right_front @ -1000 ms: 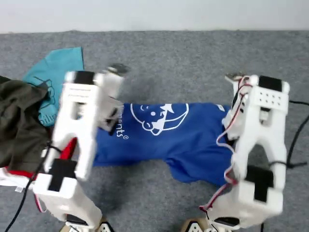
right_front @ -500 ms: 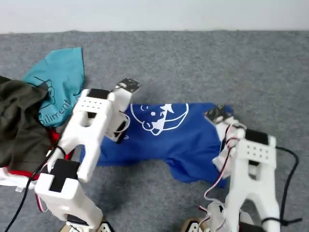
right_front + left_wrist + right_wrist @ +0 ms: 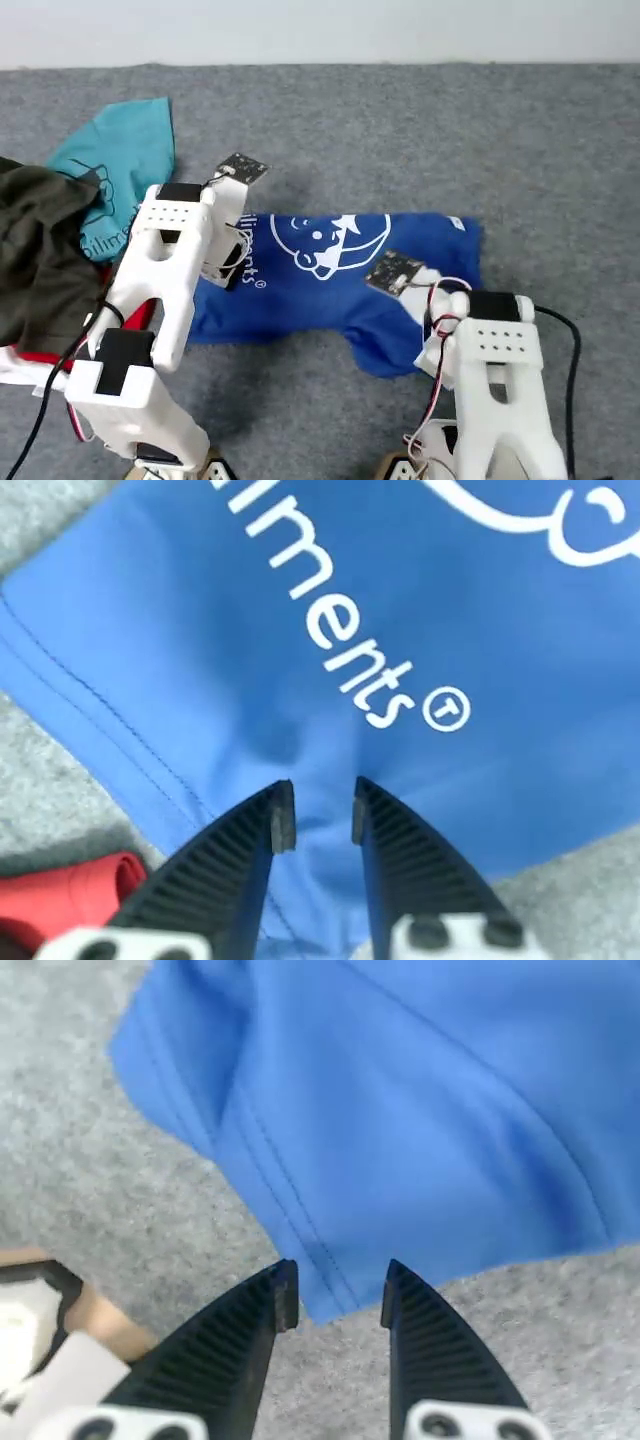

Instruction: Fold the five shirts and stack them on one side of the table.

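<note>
**Both grippers over the blue shirt**

The blue shirt [image 3: 340, 270] lies spread in the middle of the grey table [image 3: 400, 130]. The left gripper [image 3: 313, 815] is over its near left hem, jaws a little apart. The right gripper [image 3: 337, 1295] is over its near right edge, jaws apart, holding nothing. The teal shirt [image 3: 120, 170], dark shirt [image 3: 40, 260] and red shirt [image 3: 140, 310] lie piled at the left.

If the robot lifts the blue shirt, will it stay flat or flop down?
Probably flop: the blue shirt lies wrinkled with a folded-over edge, so it looks soft. Thin cloth, so likely light. It may catch on the fuzzy grey table.
</note>
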`<state>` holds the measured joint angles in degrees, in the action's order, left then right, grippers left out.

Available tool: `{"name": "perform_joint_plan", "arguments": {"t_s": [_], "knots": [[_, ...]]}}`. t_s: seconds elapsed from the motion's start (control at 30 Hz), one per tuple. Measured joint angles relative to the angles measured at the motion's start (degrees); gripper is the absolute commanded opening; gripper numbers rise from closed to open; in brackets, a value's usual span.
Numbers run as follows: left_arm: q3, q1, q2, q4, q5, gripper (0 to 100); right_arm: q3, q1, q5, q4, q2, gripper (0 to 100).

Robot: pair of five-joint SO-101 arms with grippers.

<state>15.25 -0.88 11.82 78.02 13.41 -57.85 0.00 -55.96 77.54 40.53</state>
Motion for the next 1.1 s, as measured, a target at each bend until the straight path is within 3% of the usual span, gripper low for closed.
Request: {"name": "perform_joint_plan", "arguments": {"t_s": [0.17,0.4,0.6,0.7,0.9,1.1], "knots": [[0.0,-0.09,0.0,0.35,0.0,11,-3.08,-0.26,-6.15,-0.35,1.32,15.0],[0.0,0.0,0.0,1.58,0.0,11,-12.84,-0.35,-8.09,-11.6,1.32,14.8],[0.0,-0.09,0.0,1.93,0.0,11,-16.35,0.0,-8.18,-17.14,1.67,0.9],[0.0,0.0,0.0,2.11,0.0,11,-16.79,-0.18,-8.18,-18.73,1.67,2.0],[0.0,0.0,0.0,2.2,0.0,11,-16.26,-0.18,-8.26,-17.32,1.93,2.0],[0.0,-0.18,0.0,2.2,0.0,11,-6.07,-4.31,-8.35,-5.63,1.93,2.0]]}}
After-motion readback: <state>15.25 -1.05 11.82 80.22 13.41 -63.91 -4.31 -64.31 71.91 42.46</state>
